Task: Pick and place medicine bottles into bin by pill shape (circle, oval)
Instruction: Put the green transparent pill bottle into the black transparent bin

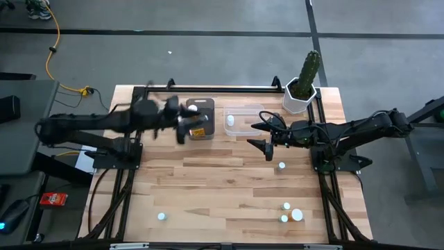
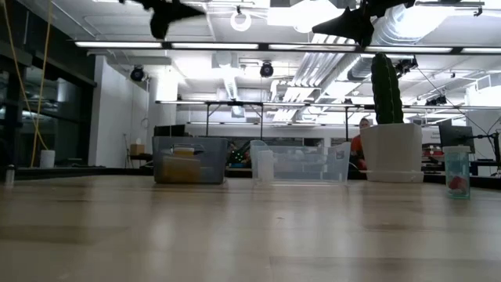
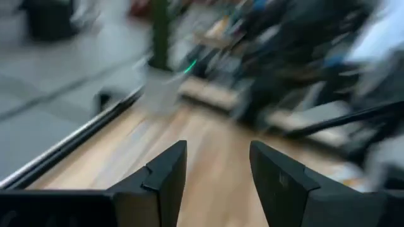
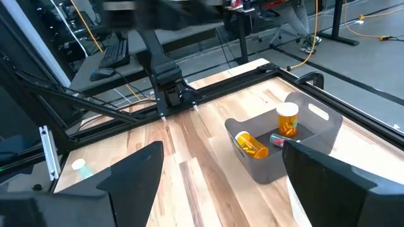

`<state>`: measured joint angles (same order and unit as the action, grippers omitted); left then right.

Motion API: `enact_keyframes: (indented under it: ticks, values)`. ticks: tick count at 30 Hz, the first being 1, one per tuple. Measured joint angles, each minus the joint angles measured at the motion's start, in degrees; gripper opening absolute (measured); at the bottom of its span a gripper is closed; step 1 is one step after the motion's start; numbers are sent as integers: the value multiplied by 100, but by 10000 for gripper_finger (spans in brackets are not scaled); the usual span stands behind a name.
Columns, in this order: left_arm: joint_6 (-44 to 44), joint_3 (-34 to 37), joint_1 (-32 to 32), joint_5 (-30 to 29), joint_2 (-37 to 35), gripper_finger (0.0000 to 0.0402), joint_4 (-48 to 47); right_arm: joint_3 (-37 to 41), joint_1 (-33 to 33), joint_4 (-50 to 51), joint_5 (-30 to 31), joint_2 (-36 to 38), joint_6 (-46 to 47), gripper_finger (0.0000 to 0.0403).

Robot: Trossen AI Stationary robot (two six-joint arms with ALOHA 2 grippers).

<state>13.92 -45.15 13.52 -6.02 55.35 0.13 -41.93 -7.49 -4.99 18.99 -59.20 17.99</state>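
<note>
My left gripper (image 1: 182,123) hangs over the near left edge of the grey bin (image 1: 201,118). It is open and empty in the left wrist view (image 3: 218,183). The grey bin holds amber bottles (image 4: 287,120), one upright and one lying (image 4: 252,146). My right gripper (image 1: 264,137) is open and empty, above the table just near-right of the clear bin (image 1: 243,119), which holds a white bottle (image 1: 229,119). Loose white-capped bottles stand on the table: one (image 1: 282,165) near my right gripper, three at the near right (image 1: 297,214) and one at the near left (image 1: 161,216).
A white pot with a green cactus (image 1: 305,80) stands at the far right corner, right of the clear bin. Black rails run along the table's far edge and sides (image 1: 208,89). Bare wood lies in the table's middle (image 1: 222,187).
</note>
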Motion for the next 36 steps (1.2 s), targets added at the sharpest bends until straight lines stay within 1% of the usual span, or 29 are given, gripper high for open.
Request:
enact_keyframes:
  ticks: [2,4,6,8,11,13,18,19,21,26,29,32,34,36]
  values:
    - [-88,564,-509,-87,-374,163,939,0,0,1,-1,0,5,317]
    - [-56,1075,-988,-343,-626,163,1613,0,0,0,-1,0,1,317]
    - [-2,1461,-1361,-705,-785,163,1983,0,0,2,-1,0,-2,317]
    - [-69,1688,-1611,-1035,-885,163,2218,0,0,0,-1,0,-3,317]
    - [-259,1819,-1821,-1330,-950,163,2351,0,0,0,-3,0,-28,317]
    - [-396,1819,-1860,-1396,-946,163,2377,0,0,0,-3,0,-4,317]
    - [-451,1819,-1828,-1432,-950,163,2424,-6,-4,99,-14,0,739,317]
    - [-451,1819,-1828,-1434,-950,163,2425,-42,-29,320,-15,0,894,317]
    - [-452,1819,-1828,-1432,-949,163,2422,-231,-114,1203,11,-1,1287,317]
    - [-451,1819,-1828,-1434,-948,163,2414,-898,-483,4263,106,-187,2779,317]
    - [-454,1819,-1828,-1463,-946,163,2413,-1095,-828,5647,95,-348,3702,317]
    - [-454,1819,-1828,-1520,-946,163,2390,-1028,-1167,6314,-56,-515,4660,316]
    - [-444,1819,-1825,-1525,-946,163,2379,-904,-1330,6435,-188,-638,5215,316]
    - [-411,1819,-1825,-1527,-946,163,2369,-818,-1444,6427,-248,-803,5575,316]
